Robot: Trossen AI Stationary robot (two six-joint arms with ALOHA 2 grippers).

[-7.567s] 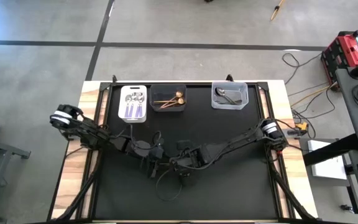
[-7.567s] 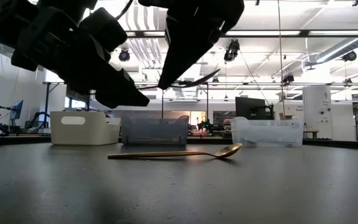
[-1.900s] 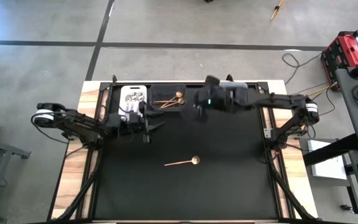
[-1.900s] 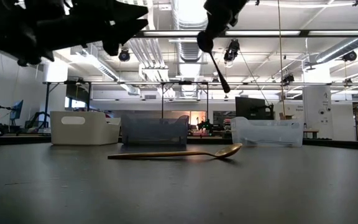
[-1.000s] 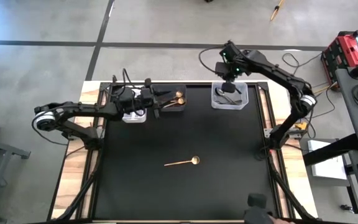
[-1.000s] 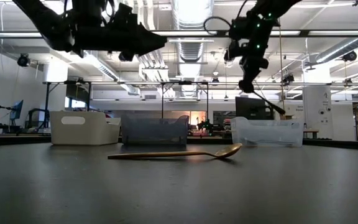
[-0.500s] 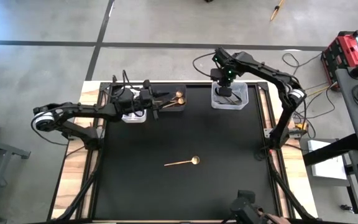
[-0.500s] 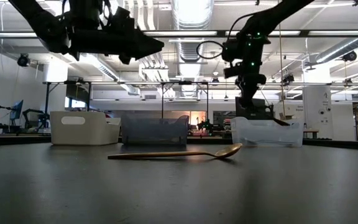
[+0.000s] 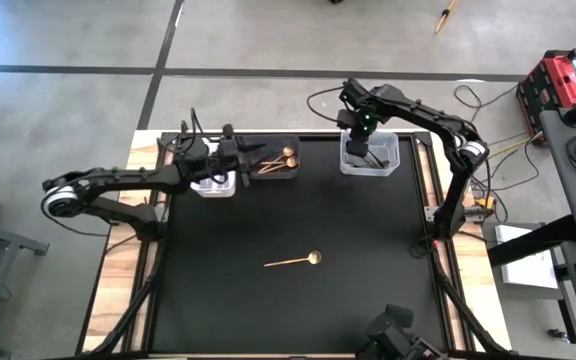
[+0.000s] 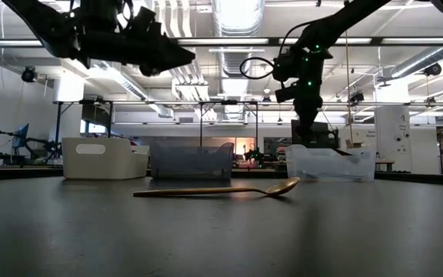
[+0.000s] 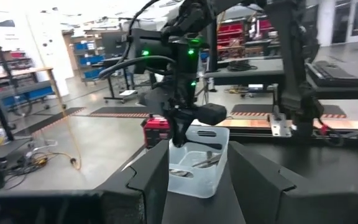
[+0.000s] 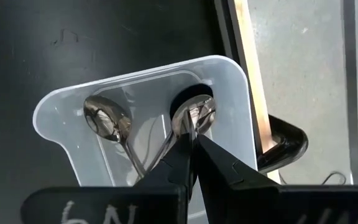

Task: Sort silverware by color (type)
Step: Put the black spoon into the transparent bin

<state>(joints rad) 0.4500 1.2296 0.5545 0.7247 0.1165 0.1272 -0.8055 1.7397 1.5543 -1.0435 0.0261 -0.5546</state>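
Gold slim spoon [image 9: 293, 261]: lies alone near the middle of the black table mat [image 9: 368, 300], exactly where it lay a second ago. It is the only piece left outside a bin.
Right gripper [image 12: 190, 146]: a second ago it hung above the far right corner with a dark grey utensil dangling from it. It has since dropped into the clear plastic rectangular bin [image 9: 396, 150]. Its fingers are pressed together and appear to pinch the thin handle of the dark grey metal spoon [image 12: 192, 115], whose bowl now sits down inside the bin.
Second grey spoon [image 12: 107, 121]: rests in the same clear bin, just beside the held one.
Left gripper [image 9: 236, 160]: hangs over the far edge between the white plastic bin [image 10: 102, 158] and the dark rectangular bin [image 10: 191, 161], having barely shifted. Its fingers are spread and nothing is between them.
Dark bin contents: gold spoons [image 9: 278, 158] lie inside.
Meaning for the task: the grey piece is at its bin and probably only needs releasing — after that, only the gold spoon on the mat still needs to go to the dark bin.
Risk: a release from this height looks safe, since the spoon bowl is already below the rim.
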